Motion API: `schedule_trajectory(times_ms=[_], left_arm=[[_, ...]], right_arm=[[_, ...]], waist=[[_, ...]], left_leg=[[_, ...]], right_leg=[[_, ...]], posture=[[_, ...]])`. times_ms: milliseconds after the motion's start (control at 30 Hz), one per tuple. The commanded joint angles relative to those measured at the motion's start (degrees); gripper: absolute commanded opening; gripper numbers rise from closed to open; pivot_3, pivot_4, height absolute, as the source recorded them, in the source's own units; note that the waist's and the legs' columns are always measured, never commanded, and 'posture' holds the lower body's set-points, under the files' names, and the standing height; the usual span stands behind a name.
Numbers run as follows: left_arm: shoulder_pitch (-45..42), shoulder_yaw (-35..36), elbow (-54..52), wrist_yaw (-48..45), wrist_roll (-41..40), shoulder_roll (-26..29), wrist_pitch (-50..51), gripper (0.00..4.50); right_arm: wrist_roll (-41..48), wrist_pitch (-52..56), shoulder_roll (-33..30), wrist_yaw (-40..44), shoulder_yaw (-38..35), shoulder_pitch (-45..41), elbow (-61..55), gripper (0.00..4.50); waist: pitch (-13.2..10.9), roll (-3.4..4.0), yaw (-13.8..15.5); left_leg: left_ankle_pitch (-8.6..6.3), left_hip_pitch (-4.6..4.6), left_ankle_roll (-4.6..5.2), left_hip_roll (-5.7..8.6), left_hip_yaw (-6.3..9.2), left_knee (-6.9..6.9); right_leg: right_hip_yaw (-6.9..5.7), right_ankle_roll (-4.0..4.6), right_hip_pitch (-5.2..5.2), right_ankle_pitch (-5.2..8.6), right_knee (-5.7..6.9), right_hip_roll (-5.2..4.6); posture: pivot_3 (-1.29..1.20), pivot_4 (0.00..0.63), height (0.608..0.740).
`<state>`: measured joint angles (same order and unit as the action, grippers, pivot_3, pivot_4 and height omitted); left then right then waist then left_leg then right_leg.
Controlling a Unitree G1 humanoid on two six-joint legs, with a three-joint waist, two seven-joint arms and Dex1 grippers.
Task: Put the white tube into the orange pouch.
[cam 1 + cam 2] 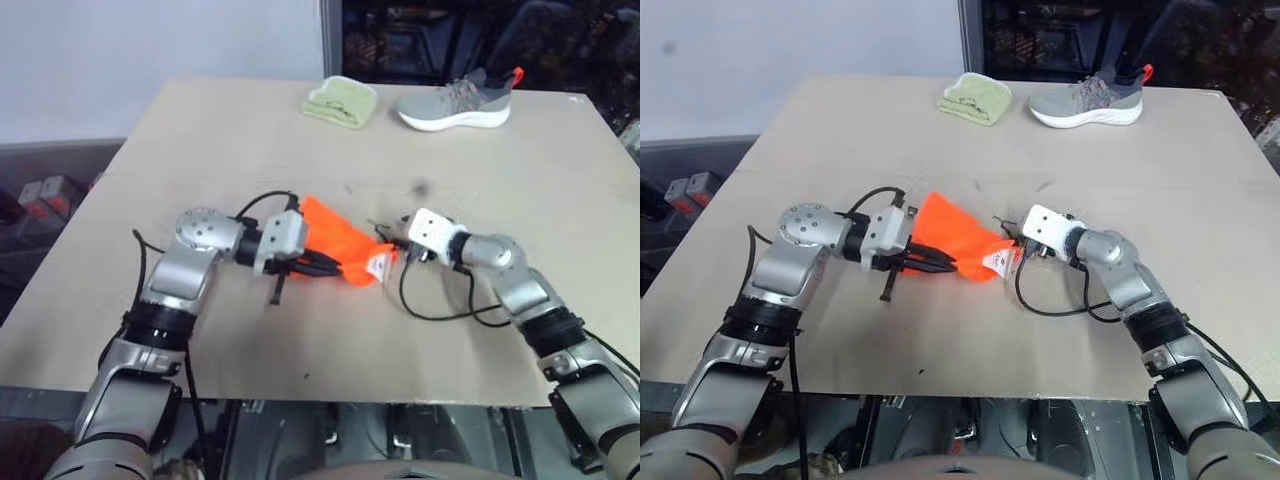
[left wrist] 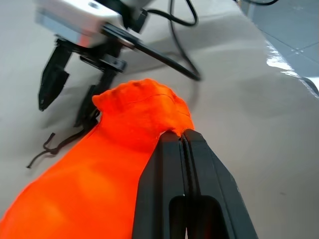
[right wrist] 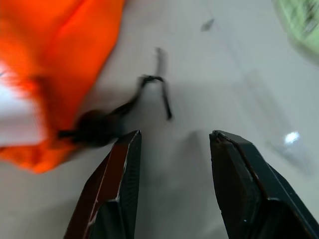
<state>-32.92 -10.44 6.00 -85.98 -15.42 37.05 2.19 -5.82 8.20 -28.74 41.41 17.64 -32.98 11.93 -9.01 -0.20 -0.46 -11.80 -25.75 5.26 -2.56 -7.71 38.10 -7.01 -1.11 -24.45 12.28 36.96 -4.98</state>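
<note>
a: where do we have the white tube (image 1: 995, 262)?

b: we see a white patch with faint print at the mouth end of the orange pouch (image 1: 945, 237), on the side facing our right arm. that is the pouch's label, and no part of the tube is showing. where the tube sits we cannot tell.

a: and the pouch itself?

b: it lies on the surface (image 1: 970, 340) between our two arms, bunched up, with its dark drawstring (image 3: 149, 94) trailing loose beside the mouth. our left gripper (image 2: 184, 149) has its jaws pressed together on a fold of the orange fabric, so it is holding the pouch.

a: the right gripper (image 3: 172, 149)?

b: its jaws stand apart with nothing between them, just beside the pouch mouth and the cord, not touching either.

a: so which step are we in?

b: we cannot tell how far the insertion is: no tube is seen at the opening and the right arm is free. the aim is to get the tube fully inside.

a: what does that call for?

b: we would keep the left hold firm so the fabric doesn't slide, then bring the right jaws next to the pouch's mouth and the drawstring. the green cloth (image 1: 975, 97) and the grey shoe (image 1: 1085, 101) at the far edge are well apart and no concern.
</note>
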Motion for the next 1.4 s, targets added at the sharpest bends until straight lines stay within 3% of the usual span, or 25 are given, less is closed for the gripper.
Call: schedule_trajectory(times_ms=[33, 233, 333, 367, 467, 767, 1033, 1167, 1400], left_arm=[[1.2, 0.5, -3.5, 0.4, -0.9, 0.9, -0.5, 0.00], [1.8, 0.4, -4.6, 1.2, -1.3, 0.9, 0.1, 0.00], [1.6, -0.1, -6.7, 2.4, -1.5, 0.6, 1.7, 0.00], [1.6, -0.2, -7.0, 2.6, -1.5, 0.5, 2.0, 0.00], [1.4, -0.4, -7.2, 2.9, -1.4, 0.5, 2.2, 0.00], [0.5, -1.1, -7.3, 3.7, -1.3, -0.5, 2.7, 0.00], [1.0, -1.2, -8.1, 4.5, -1.4, -0.9, 2.9, 0.00], [1.9, -1.2, -9.3, 5.2, -1.6, -0.8, 3.5, 0.00], [2.9, -0.8, -10.2, 5.9, -1.7, -0.5, 4.0, 0.00]], right_arm=[[-2.5, -5.1, -7.7, 5.9, 0.1, 2.0, -6.8, 2.19], [-6.4, -13.7, -9.3, 7.1, 3.3, 2.9, -6.1, 2.19], [2.2, 10.5, -5.3, 8.6, -3.4, 1.4, -9.9, 2.19], [4.0, 14.0, -4.7, 9.0, -4.9, 1.1, -11.0, 2.19], [2.9, 8.4, -6.4, 11.0, -3.6, 0.7, -13.2, 2.19], [9.8, 39.8, 2.9, 8.2, -3.9, -7.6, -14.2, 2.19], [9.8, 41.6, 8.2, 3.9, -1.1, -7.6, -10.5, 2.19], [5.5, 35.1, 10.3, -2.2, 0.5, -8.0, -1.9, 2.19], [7.7, 37.4, 9.9, -4.0, -3.6, -8.8, -3.6, 2.19]], waist=[[0.0, 0.06, 0.1], [0.0, 0.05, -0.6], [0.0, 0.05, -0.6], [0.0, 0.05, -0.4], [0.0, 0.07, -0.1], [0.0, 0.07, -0.3], [0.0, 0.07, -0.3], [0.0, 0.07, -0.3], [0.0, 0.08, -0.3]], left_leg=[[-0.02, 0.00, 0.02, 0.06, 0.00, 0.00], [-0.09, 0.05, -0.03, -0.01, -0.03, -0.02], [0.01, 0.08, -0.04, -0.19, -0.04, -0.01], [0.05, 0.07, -0.09, -0.23, -0.02, -0.01], [0.05, 0.03, -0.10, -0.20, -0.02, -0.01], [0.01, -0.01, -0.03, -0.11, -0.01, -0.02], [0.00, -0.08, -0.02, 0.00, -0.04, -0.03], [0.00, -0.04, -0.02, -0.01, -0.04, -0.04], [0.00, 0.02, -0.04, -0.02, -0.04, -0.05]], right_leg=[[0.01, 0.04, 0.00, 0.10, -0.01, -0.06], [0.07, 0.03, -0.03, 0.14, -0.03, -0.08], [0.05, -0.11, -0.04, 0.04, 0.05, 0.09], [0.07, -0.08, -0.05, 0.03, 0.10, 0.12], [0.01, 0.08, -0.07, -0.06, 0.11, 0.16], [-0.01, 0.12, -0.11, -0.09, 0.07, 0.00], [0.02, 0.11, -0.13, -0.09, 0.03, 0.00], [0.00, 0.03, -0.12, -0.04, 0.05, 0.01], [0.01, 0.03, -0.10, -0.05, 0.10, 0.01]], posture=[[0.00, 0.150, 0.740], [0.00, 0.150, 0.740], [0.00, 0.150, 0.740], [0.00, 0.150, 0.740], [0.00, 0.150, 0.740], [0.00, 0.150, 0.740], [0.00, 0.150, 0.740], [0.00, 0.150, 0.740], [0.00, 0.150, 0.740]])
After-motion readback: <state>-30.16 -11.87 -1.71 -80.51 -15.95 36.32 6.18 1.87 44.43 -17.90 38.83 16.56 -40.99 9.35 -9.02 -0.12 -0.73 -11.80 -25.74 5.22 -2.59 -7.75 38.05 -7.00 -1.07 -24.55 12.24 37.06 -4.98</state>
